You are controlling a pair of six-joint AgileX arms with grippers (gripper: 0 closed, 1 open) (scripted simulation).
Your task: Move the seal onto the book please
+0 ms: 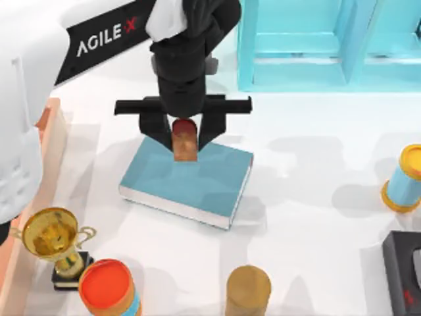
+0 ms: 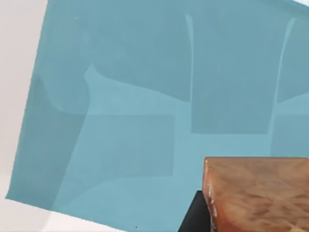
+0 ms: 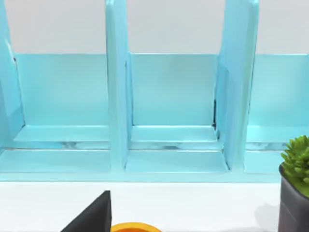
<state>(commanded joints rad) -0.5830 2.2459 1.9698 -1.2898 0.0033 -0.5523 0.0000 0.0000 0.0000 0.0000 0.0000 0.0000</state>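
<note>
The seal (image 1: 185, 141), a small reddish-brown block with a rounded top, stands upright over the far edge of the teal-blue book (image 1: 191, 181). My left gripper (image 1: 185, 135) points down from above and is shut on the seal, one black finger on each side. In the left wrist view the seal (image 2: 258, 193) sits close above the book cover (image 2: 130, 121), with a black finger (image 2: 195, 215) against its side. I cannot tell whether the seal's base touches the cover. My right gripper (image 3: 94, 215) is parked facing the shelf.
A cyan shelf unit (image 1: 316, 46) lines the back. A gold trophy (image 1: 56, 243), an orange-lidded can (image 1: 108, 289) and a tan cylinder (image 1: 248, 289) stand along the front. A blue, yellow-topped can (image 1: 404, 178) and a black box (image 1: 404, 273) are at the right. A potted plant (image 3: 295, 183) stands near the shelf.
</note>
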